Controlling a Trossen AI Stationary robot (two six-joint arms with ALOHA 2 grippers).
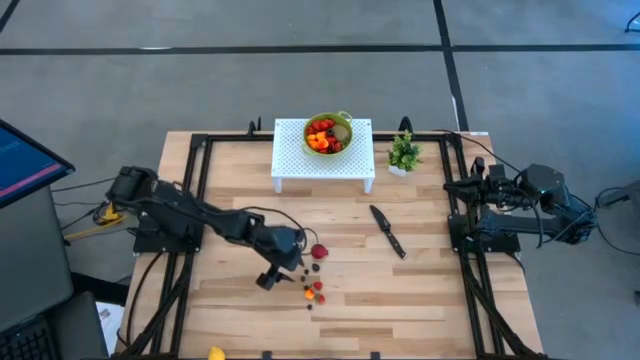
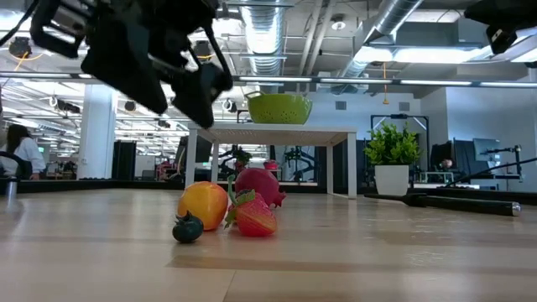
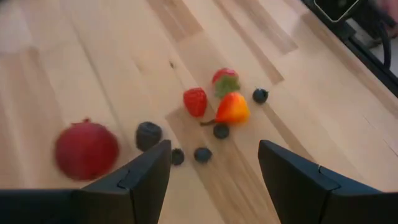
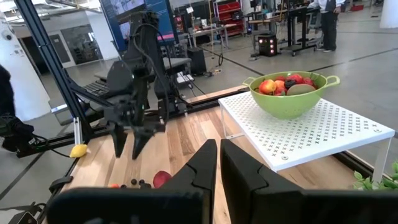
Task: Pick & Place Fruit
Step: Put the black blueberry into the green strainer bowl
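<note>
1. Left wrist view: L gripper [image 3: 214,171] part open, nothing btwn the fingers, hovering above the loose fruit on the table [image 3: 74,74].
2. Just ahead of the fingers: small dark berries [image 3: 203,154], a larger dark one [image 3: 148,135], a strawberry [image 3: 194,101], an orange-yellow fruit [image 3: 232,108], a 2nd red one w/ green top [image 3: 224,80]. Big red fruit [image 3: 86,150] sits apart, off to one side.
3. High view: L gripper [image 1: 284,262] over table centre-front, cluster [image 1: 315,291] just beside it, red fruit [image 1: 319,252] near.
4. Low view: orange fruit, strawberry, red fruit bunched close; whether touching, can't tell; gripper above, clear of them.
5. More fruit in the green bowl [image 1: 343,121] on the white stand [image 1: 290,160] at table rear.
6. Knife [image 1: 387,231] lies btwn stand and R side; plant [image 1: 404,153] beside stand.
7. R gripper [image 4: 219,163] clenched, empty, parked at R table edge.
</note>
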